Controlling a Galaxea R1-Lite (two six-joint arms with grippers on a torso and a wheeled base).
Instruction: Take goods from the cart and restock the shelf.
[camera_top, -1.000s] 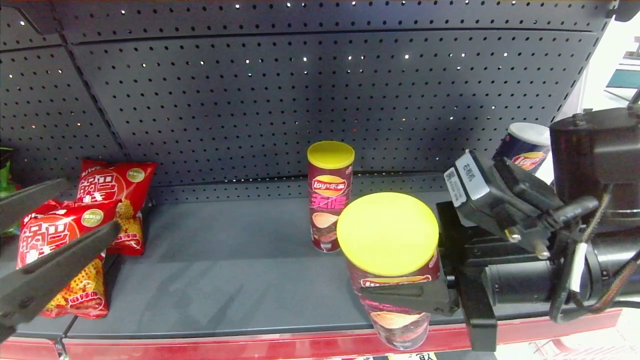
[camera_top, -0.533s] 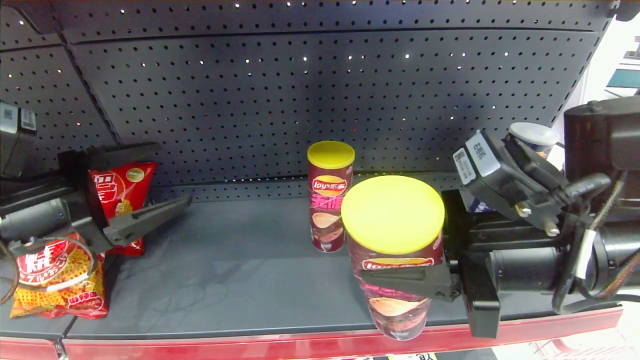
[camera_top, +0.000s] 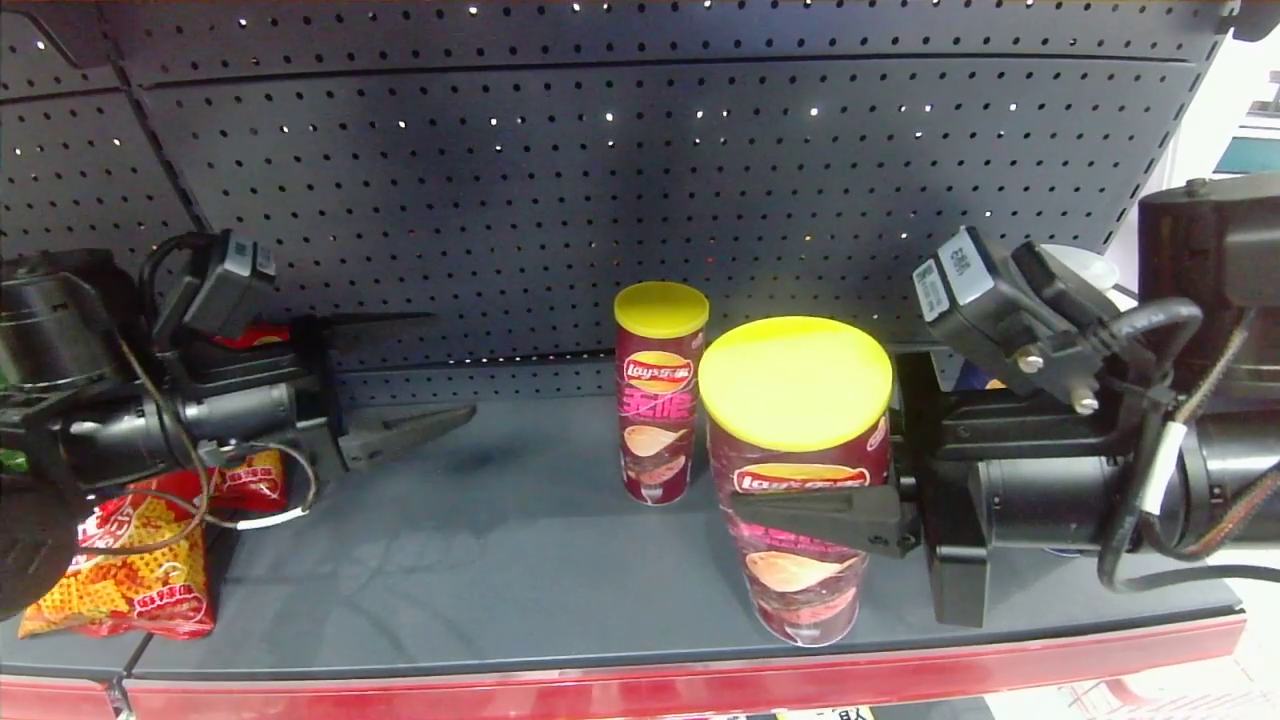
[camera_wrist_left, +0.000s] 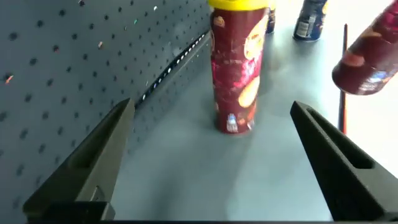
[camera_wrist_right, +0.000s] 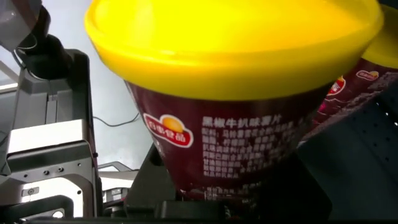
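The chip can (camera_top: 800, 580) is tilted, clamped within the right tool (camera_top: 790, 490).

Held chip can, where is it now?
Head view, right of centre: the held can tilted in the right claw near the shelf front, just right of the standing can.

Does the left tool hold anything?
No, the left tool is open and empty; a maroon can stands apart, ahead of it.

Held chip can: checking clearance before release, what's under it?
Bare grey shelf, near its front edge. The held chip can, in the right gripper, hides its own base; contact cannot be told.
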